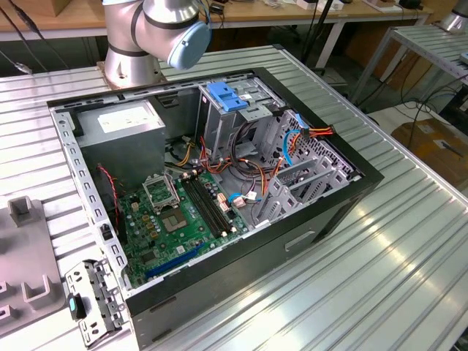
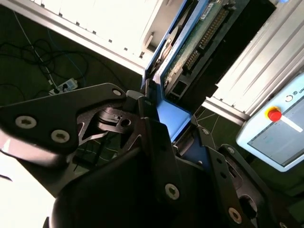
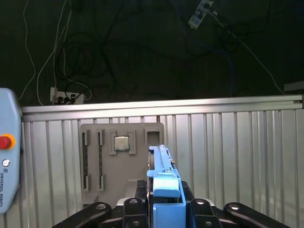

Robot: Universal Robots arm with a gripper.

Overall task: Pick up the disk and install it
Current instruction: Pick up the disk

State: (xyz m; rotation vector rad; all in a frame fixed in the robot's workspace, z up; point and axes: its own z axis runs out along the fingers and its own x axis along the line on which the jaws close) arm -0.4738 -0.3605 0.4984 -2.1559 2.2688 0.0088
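My gripper (image 3: 163, 205) is shut on the disk (image 3: 163, 176), which I see edge-on in the first wrist view, its blue side rail facing the camera. In the second wrist view the disk (image 2: 192, 45) shows its green circuit board and blue rail, clamped between the black fingers (image 2: 145, 111) of the gripper (image 2: 169, 121). The disk hangs in the air above the ribbed metal table (image 3: 228, 152). The open computer case (image 1: 322, 212) lies on its side in the exterior view, with the metal drive cage (image 1: 219, 121) and its blue latch (image 1: 225, 96) at the back.
A grey fixture tray (image 3: 121, 161) holding a processor chip (image 3: 121, 142) lies below the gripper. A teach pendant with a red button (image 3: 4, 141) is beside the table. Inside the case are the power-supply box (image 1: 121, 124), motherboard (image 1: 183, 212) and loose cables (image 1: 292, 139). The arm's base (image 1: 131, 51) stands behind the case.
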